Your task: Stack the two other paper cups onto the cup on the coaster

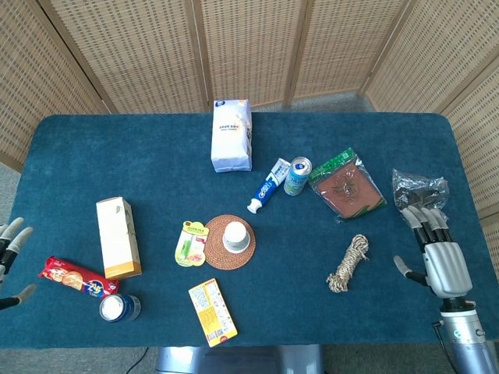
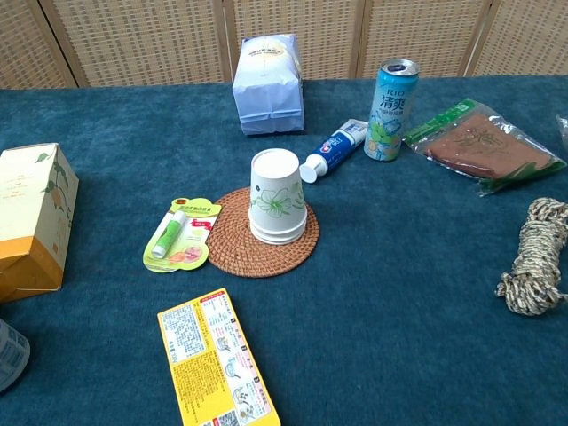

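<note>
At the lower right of the head view the right hand hovers with fingers spread and empty, while at the lower left edge only the left hand's fingertips show, apart and holding nothing. Mid-frame, the stacked cups stand upside down on the coaster, a lip balm card just left. Farther up lie a toothpaste tube and a can.

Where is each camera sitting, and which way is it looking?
Head view: high up, looking steeply down on the whole blue table; the right hand and the left hand's fingers at the edge show.
Chest view: low at the table's near edge, looking across it towards the screens; no hand shows.
Both share the stacked cups on the coaster, the drink can and the rope.
</note>
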Robot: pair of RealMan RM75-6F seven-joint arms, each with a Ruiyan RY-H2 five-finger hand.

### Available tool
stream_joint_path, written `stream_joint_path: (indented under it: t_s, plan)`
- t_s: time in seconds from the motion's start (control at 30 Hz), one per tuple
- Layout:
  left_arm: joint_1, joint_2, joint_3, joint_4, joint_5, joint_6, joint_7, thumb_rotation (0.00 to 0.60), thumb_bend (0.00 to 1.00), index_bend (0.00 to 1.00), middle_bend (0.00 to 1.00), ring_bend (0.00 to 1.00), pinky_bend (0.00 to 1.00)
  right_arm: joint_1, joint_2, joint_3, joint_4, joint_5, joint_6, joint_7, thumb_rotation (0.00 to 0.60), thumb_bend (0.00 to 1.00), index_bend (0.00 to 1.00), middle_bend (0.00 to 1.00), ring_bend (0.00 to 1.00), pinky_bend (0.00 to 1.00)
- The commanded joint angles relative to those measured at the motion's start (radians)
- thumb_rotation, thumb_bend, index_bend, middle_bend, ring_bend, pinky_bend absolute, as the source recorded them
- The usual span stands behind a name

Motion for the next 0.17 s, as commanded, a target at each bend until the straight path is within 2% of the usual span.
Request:
stream_joint_path:
  t_s: [0.03, 0.17]
  plan:
    - [0.007, -0.003, -0.017, 0.019, -0.004, -0.021, -0.017, 0.600, 0.23, 0.00, 0.00, 0.00, 0.00, 0.002, -0.005, -0.004, 0.002, -0.006, -0.002, -0.011, 0.600, 0.33, 0.04, 0.00, 0.00, 0.10]
    - [0.011, -0.007, -0.030, 0.029, 0.004, -0.033, -0.020, 0.600, 0.23, 0.00, 0.00, 0.00, 0.00, 0.005, -0.010, -0.009, 0.004, -0.011, -0.007, -0.023, 0.600, 0.33, 0.04, 0.00, 0.00, 0.10]
